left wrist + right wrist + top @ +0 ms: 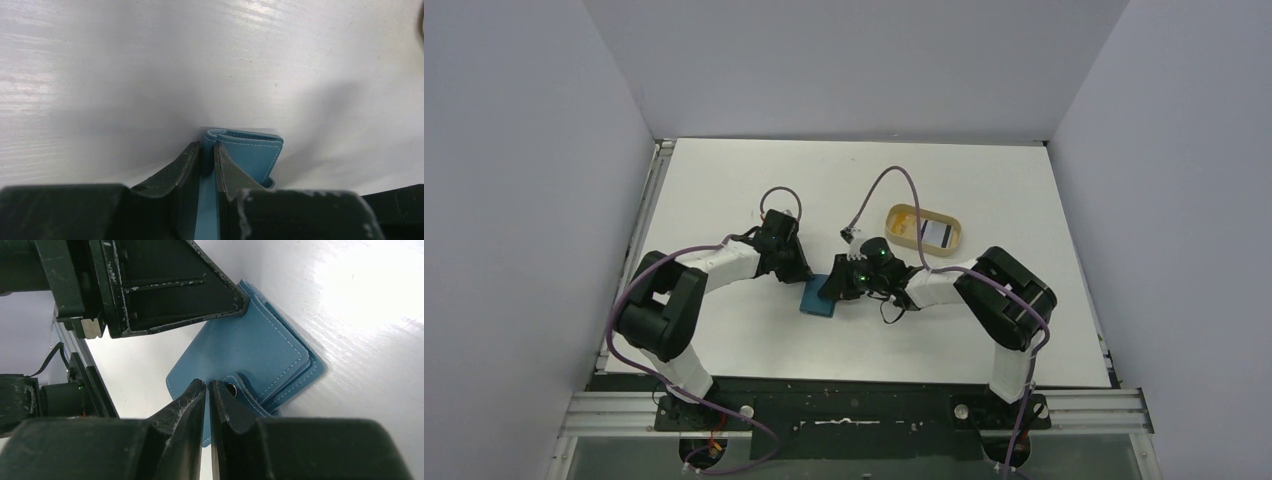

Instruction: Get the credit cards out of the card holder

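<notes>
The teal card holder (pixel 816 300) lies folded on the white table between both arms. My left gripper (pixel 207 147) is shut on one edge of the card holder (pixel 255 155), with a blue strip showing between its fingers. My right gripper (pixel 207 385) is shut, and its tips rest against the card holder's cover (pixel 250 345) right beside the snap tab (pixel 240 387); I see nothing between its fingers. One white credit card with black bands (pixel 937 234) lies in the tan tray. Any cards inside the card holder are hidden.
The tan oval tray (pixel 904 222) stands behind and to the right of the grippers. The left gripper's black fingers (pixel 175 295) fill the upper left of the right wrist view, at the card holder's far corner. Grey walls enclose the table on three sides.
</notes>
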`<action>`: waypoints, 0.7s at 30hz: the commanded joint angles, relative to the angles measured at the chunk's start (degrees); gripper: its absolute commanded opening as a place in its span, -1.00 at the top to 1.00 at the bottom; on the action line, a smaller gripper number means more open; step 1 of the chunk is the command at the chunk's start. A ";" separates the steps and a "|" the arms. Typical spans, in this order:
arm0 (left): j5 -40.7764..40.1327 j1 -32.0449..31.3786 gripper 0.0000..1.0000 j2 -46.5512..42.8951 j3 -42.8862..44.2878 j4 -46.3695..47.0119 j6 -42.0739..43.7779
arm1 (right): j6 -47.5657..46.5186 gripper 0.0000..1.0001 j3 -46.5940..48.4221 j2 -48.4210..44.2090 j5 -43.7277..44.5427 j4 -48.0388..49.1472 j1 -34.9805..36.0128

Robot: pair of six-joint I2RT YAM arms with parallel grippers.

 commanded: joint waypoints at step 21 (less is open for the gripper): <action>-3.97 -0.11 0.82 -0.98 -2.60 -4.00 1.27 | -0.91 -0.09 -11.64 -16.84 6.29 -5.20 -4.46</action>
